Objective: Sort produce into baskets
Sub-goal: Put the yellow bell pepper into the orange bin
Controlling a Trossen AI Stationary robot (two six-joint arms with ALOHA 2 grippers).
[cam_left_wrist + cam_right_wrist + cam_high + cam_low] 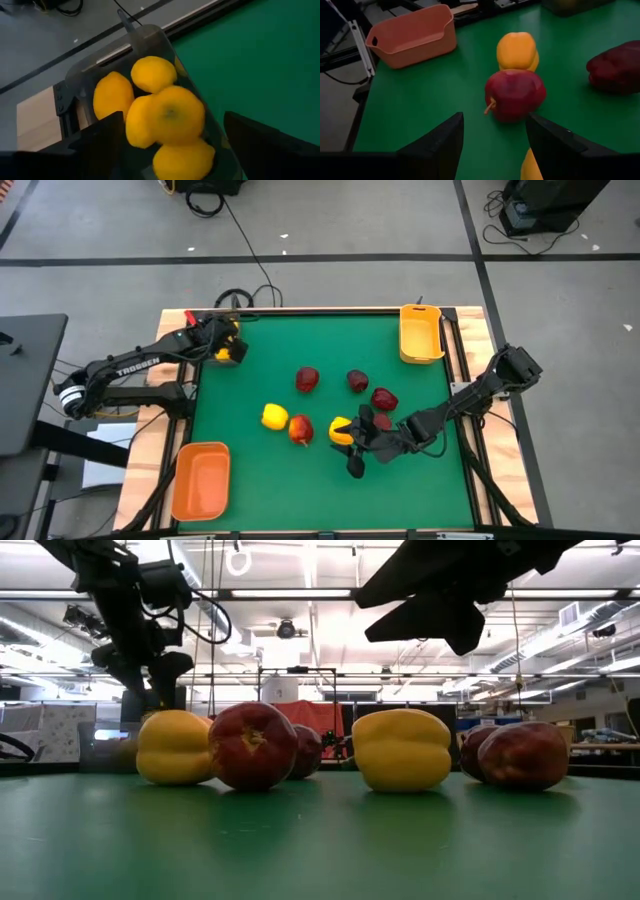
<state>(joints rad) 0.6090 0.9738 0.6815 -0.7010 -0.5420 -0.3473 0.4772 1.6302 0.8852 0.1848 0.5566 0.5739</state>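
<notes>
My left gripper [226, 340] hangs open over the black basket [150, 37] at the table's far left corner. Several yellow lemon-like pieces [167, 117] lie piled in it. My right gripper [358, 442] is open, well above the table right of centre. A yellow piece [340, 430] lies below its fingers, seen at the lower edge of the right wrist view [532, 167]. Ahead of it rest a red piece [515, 95] and another yellow one [517, 50]. Three more dark red pieces [357, 380] lie farther back.
The yellow-orange basket [420, 335] stands at the far right corner and the deeper orange basket [200, 480] at the near left corner. The loose pieces cluster mid-table. Bare green table [420, 490] lies along the near edge.
</notes>
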